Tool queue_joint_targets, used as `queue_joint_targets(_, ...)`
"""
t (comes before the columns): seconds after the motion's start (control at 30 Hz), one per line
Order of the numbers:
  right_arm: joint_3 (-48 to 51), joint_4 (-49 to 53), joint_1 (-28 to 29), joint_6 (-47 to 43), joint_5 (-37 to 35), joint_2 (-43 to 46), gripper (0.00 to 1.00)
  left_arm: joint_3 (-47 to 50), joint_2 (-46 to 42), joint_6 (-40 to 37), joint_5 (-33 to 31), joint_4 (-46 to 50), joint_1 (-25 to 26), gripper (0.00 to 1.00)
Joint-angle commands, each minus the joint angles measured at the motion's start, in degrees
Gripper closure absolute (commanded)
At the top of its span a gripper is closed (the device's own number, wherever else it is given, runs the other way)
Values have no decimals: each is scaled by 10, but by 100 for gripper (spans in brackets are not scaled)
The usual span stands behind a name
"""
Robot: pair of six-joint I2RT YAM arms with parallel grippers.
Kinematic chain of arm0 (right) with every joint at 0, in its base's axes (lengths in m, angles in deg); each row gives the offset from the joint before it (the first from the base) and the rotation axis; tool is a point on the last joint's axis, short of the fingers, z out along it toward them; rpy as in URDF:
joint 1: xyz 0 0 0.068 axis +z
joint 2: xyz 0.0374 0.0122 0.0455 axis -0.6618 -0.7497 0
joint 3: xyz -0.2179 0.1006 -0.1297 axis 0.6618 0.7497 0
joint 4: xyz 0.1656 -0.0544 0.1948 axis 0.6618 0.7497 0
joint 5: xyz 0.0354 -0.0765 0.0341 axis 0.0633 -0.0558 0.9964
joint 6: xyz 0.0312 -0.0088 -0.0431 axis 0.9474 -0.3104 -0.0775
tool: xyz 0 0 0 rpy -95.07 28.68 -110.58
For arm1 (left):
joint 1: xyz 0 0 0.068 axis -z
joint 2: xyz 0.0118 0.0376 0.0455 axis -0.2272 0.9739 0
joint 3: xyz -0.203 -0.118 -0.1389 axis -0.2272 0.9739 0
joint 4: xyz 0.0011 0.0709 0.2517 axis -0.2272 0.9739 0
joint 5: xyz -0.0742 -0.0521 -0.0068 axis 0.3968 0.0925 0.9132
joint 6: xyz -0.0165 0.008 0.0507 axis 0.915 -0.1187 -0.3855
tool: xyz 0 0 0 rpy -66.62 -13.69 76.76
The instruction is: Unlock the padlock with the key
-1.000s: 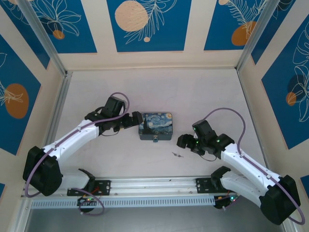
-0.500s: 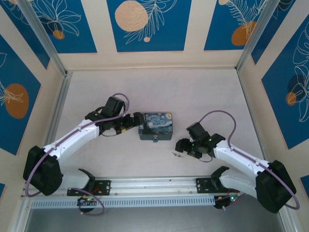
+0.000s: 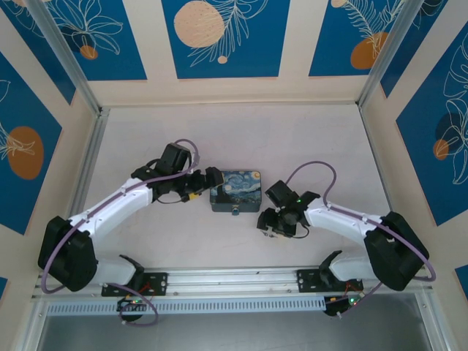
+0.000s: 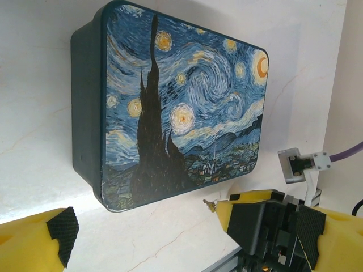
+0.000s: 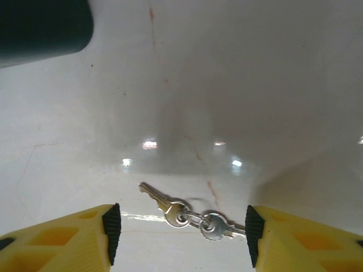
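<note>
1. Right end effector (image 5: 182, 233): released, jaws apart with one pad on either side of the key (image 5: 160, 199), touching neither it nor the second key on its ring.
2. The key lies flat on the tabletop (image 5: 238, 85), apart from the tin (image 4: 181, 113).
3. For a clean pick we would centre on the key's head, go low until the pads skim the tabletop, then clench slowly. Thin metal slips easily.
4. Left end effector (image 4: 184, 231): released wide, just beside the tin, holding nothing.
5. The padlock (image 3: 235, 210) appears to hang on the tin's near wall; it is too small to read the shackle.
</note>
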Motion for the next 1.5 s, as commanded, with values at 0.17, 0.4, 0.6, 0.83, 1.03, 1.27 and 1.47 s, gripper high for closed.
queue_joint_targets(0.17,-41,83,54,44,-9,-22,39,-24,2,-9,4,29,-2,0)
queue_joint_targets(0.4,-67,132,75,45,-22,-8,39,-36,-14,-9,-11,61,-2,0)
queue_joint_targets(0.6,-131,205,70,0,-43,64,38,-49,-17,-13,3,75,-2,0)
queue_joint_targets(0.83,-172,255,18,-103,-18,94,36,-55,-10,-14,5,80,-3,0)
queue_joint_targets(1.03,-110,169,18,-132,-3,69,37,-39,-32,-33,19,71,-3,0)
queue_joint_targets(1.27,-80,96,35,-159,-59,1,38,56,-65,-18,67,5,-2,0)
queue_joint_targets(1.47,-97,74,33,-167,-59,-101,38,106,-80,9,90,-32,-2,0)
